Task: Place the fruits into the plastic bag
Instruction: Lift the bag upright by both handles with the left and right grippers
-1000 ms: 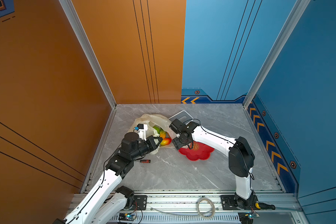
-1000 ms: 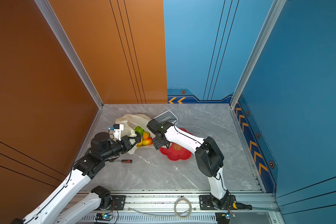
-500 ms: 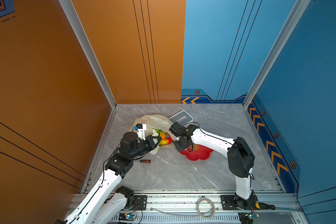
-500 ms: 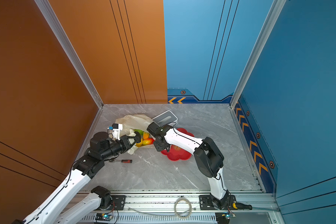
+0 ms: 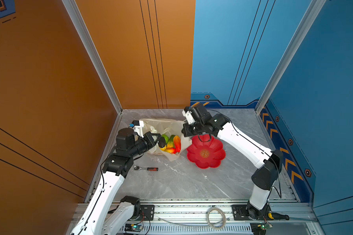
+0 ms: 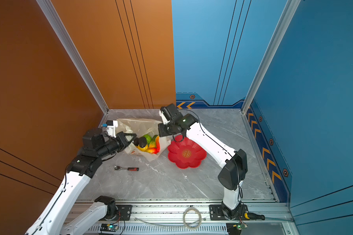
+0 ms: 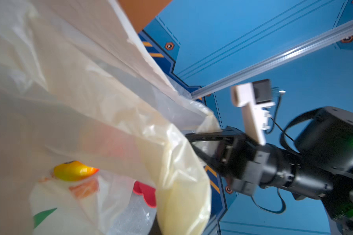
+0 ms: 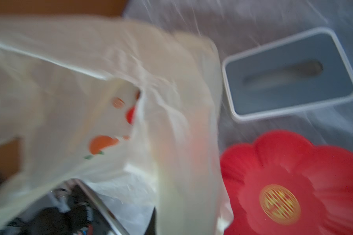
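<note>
The thin, crinkly, translucent cream-yellow plastic bag (image 5: 163, 125) (image 6: 135, 123) sits at the back left of the grey marble table (image 5: 181, 183), its mouth held up and open between the two arms. It is one bag, printed with flat orange fruit pictures with green leaves; the right wrist view shows two of them clearly.

The glossy toy fruits (image 6: 148, 144) lie heaped inside the bag. Six can be counted in a top view: two rough blackish ones (image 6: 143, 141), one round green one (image 6: 147, 138), one yellow one (image 6: 141, 148) and two red-orange oblong ones (image 6: 157, 144). A further green patch beside them may be a seventh; I cannot tell.

The left gripper (image 5: 159, 135) has its jaws pressed together on the bag's left rim. The right gripper (image 7: 190, 138) (image 5: 183, 131) has its jaws closed on the right rim.

Just beside the bag lies one red flower-shaped plastic dish (image 5: 205, 163), with a round gold emblem (image 8: 279, 204) too blurred to read. One white-grey rectangular box with a slot (image 8: 273, 91) sits behind the dish. One ratchet wrench with a red and black handle (image 5: 146, 168) lies in front of the bag.
</note>
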### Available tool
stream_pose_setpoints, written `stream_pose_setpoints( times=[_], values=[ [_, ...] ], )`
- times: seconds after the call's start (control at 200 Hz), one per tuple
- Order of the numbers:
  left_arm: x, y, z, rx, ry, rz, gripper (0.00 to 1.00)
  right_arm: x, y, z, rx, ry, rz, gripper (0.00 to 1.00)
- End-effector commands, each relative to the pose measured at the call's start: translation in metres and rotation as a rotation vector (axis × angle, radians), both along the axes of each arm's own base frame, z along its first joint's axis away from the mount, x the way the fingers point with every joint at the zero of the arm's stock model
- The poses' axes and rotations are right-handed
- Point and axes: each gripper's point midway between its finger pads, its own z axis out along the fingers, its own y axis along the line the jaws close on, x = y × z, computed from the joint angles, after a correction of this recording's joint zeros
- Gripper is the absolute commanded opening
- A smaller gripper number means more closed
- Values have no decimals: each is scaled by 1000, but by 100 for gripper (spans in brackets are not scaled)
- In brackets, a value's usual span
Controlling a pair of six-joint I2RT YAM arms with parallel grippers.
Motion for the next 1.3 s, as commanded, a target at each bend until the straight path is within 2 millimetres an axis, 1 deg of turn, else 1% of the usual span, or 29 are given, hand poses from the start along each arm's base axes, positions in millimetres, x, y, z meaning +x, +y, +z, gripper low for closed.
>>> stream_pose_setpoints(
  times=[0.0, 0.065, 0.1, 0.11, 0.125, 0.165, 0.22, 0.265, 0.33, 0.406, 0.486, 0.586, 0.656, 0.751, 0.801, 0.846, 0.906, 0.931, 0.971, 0.976, 0.986, 1.036, 1.066, 1.111, 1.141, 1.172, 1.222, 1.262, 1.297],
  values=[
    [11, 13, 45, 46, -90, -3, 0, 20, 38, 90, 390, 20, 77, 0],
    [20, 24, 62, 73, -109, 30, 0, 30, 51, 135, 543, -2, 111, 0],
    [24, 28, 71, 83, -122, 44, 0, 32, 54, 159, 629, -9, 124, 0],
    [25, 29, 73, 85, -124, 49, 0, 37, 59, 157, 646, 3, 125, 0],
    [26, 31, 76, 88, -128, 55, 0, 41, 61, 160, 675, 13, 129, 0],
    [28, 35, 85, 95, -142, 69, 0, 45, 65, 180, 766, 11, 150, 0],
    [30, 39, 89, 115, -149, 86, 0, 50, 69, 191, 847, 26, 162, 0],
    [33, 43, 88, 130, -137, 98, 0, 52, 73, 188, 855, 38, 159, 0],
    [34, 45, 85, 122, -121, 96, 0, 49, 79, 178, 827, 44, 167, 0],
    [33, 43, 83, 113, -121, 88, 0, 45, 85, 163, 779, 58, 175, 0],
    [32, 43, 84, 111, -129, 87, 0, 42, 86, 157, 761, 62, 172, 0],
    [33, 42, 93, 104, -155, 82, 0, 35, 85, 166, 763, 37, 184, 0],
    [36, 39, 100, 88, -171, 71, 0, 31, 81, 178, 769, -1, 188, 0],
    [35, 38, 126, 60, -259, 72, 0, 24, 74, 194, 769, -70, 197, 0],
    [32, 41, 137, 70, -302, 98, 0, 21, 70, 197, 749, -104, 191, 0],
    [34, 45, 136, 84, -288, 121, 0, 24, 69, 190, 710, -112, 165, 0],
    [42, 49, 121, 85, -215, 116, 0, 30, 66, 179, 683, -97, 137, 0],
    [46, 49, 115, 72, -185, 108, 0, 31, 64, 180, 687, -91, 135, 0],
    [49, 48, 112, 46, -167, 95, 0, 33, 62, 182, 693, -95, 134, 0],
    [49, 48, 112, 45, -168, 94, 0, 29, 59, 190, 700, -108, 137, 0],
    [49, 48, 113, 42, -172, 94, 0, 25, 55, 198, 708, -126, 141, 0],
    [46, 48, 121, 41, -210, 104, 0, 14, 49, 215, 705, -195, 144, 0],
    [43, 50, 126, 51, -229, 120, 0, 9, 44, 222, 689, -238, 139, 0],
    [40, 53, 130, 65, -242, 133, 0, 4, 39, 225, 658, -276, 119, 0],
    [40, 53, 128, 75, -231, 132, 0, 5, 37, 221, 639, -279, 106, 0],
    [41, 52, 124, 83, -212, 121, 0, 7, 38, 213, 624, -263, 101, 0],
    [45, 49, 118, 78, -176, 93, 0, 15, 41, 190, 601, -201, 94, 0],
    [47, 45, 117, 64, -167, 70, 0, 25, 44, 170, 593, -127, 83, 0],
    [46, 41, 119, 63, -174, 63, 0, 29, 45, 160, 603, -70, 84, 0]
  ],
)
